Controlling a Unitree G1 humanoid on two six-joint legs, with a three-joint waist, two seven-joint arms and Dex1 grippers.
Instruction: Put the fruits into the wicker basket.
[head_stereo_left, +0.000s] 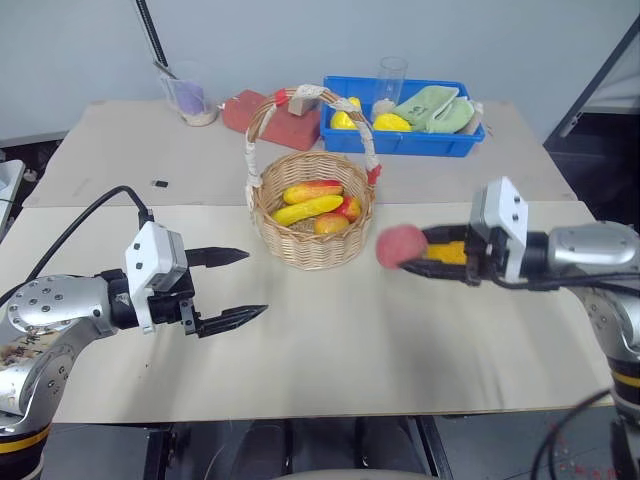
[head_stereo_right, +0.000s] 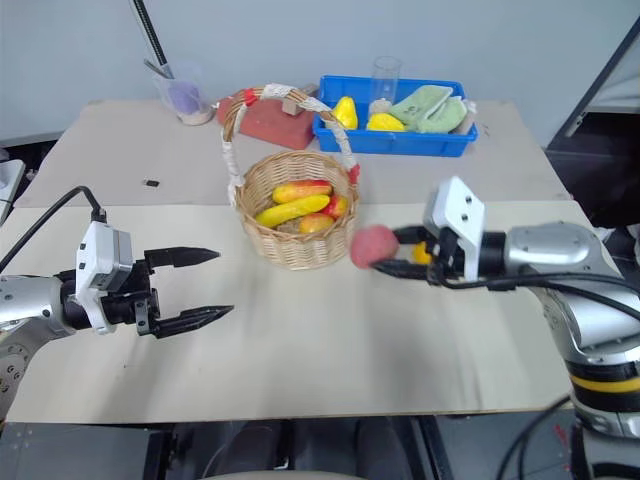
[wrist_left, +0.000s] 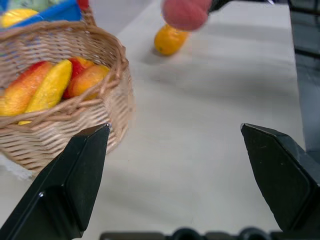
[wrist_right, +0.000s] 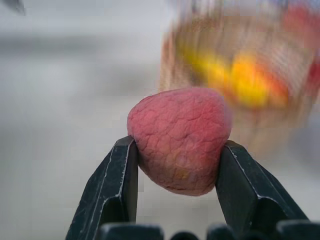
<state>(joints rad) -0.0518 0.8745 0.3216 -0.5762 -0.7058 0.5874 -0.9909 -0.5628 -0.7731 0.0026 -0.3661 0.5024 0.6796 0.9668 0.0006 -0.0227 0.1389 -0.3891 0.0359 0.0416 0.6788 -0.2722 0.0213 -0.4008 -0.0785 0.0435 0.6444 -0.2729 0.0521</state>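
Note:
My right gripper (head_stereo_left: 420, 250) is shut on a small pink peach (head_stereo_left: 401, 245) and holds it in the air just right of the wicker basket (head_stereo_left: 300, 250). The right wrist view has the peach (wrist_right: 179, 140) pinched between both black fingers. An oblong orange-yellow mango (head_stereo_left: 447, 252) lies on the table under that gripper, partly hidden by it. The basket has a tall arched handle (head_stereo_left: 300, 97) and holds yellow, orange and red fruits (head_stereo_left: 315, 205). My left gripper (head_stereo_left: 256, 282) stands open and empty to the left of the basket, above the table.
A blue plastic bin (head_stereo_left: 400, 145) with yellow fruits, a green cloth and a clear glass stands behind the basket. A reddish block (head_stereo_left: 275, 118) and a cup (head_stereo_left: 190, 95) sit at the back left. The table's front edge runs close below both arms.

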